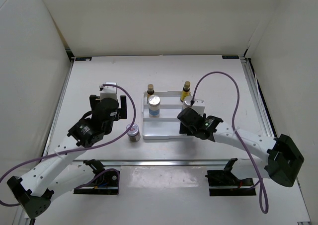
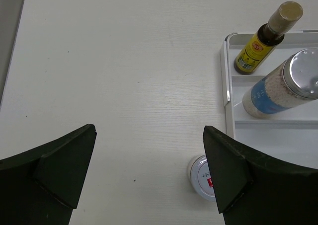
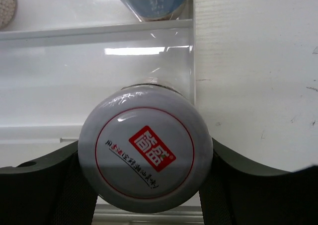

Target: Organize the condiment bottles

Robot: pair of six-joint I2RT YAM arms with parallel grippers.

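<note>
My right gripper [image 1: 188, 124] [image 3: 144, 158] is shut on a short silver-lidded bottle with a red-white label [image 3: 144, 135], over the right end of the tray's front step. The second short bottle [image 1: 133, 132] [image 2: 200, 175] stands on the table left of the tray, partly under the right finger of my open, empty left gripper [image 1: 108, 106] [image 2: 149, 135]. Two amber bottles [image 1: 150, 90] [image 1: 186, 89] stand on the back step, one also in the left wrist view [image 2: 263, 38]. Two white blue-labelled bottles [image 1: 154, 106] [image 1: 187, 103] stand on the middle step.
The white stepped tray [image 1: 164, 134] [image 2: 228, 86] [image 3: 74, 61] sits mid-table. White walls enclose the table on three sides. Purple cables loop from both wrists. The blue-labelled bottle [image 3: 154, 1] stands just behind my right gripper.
</note>
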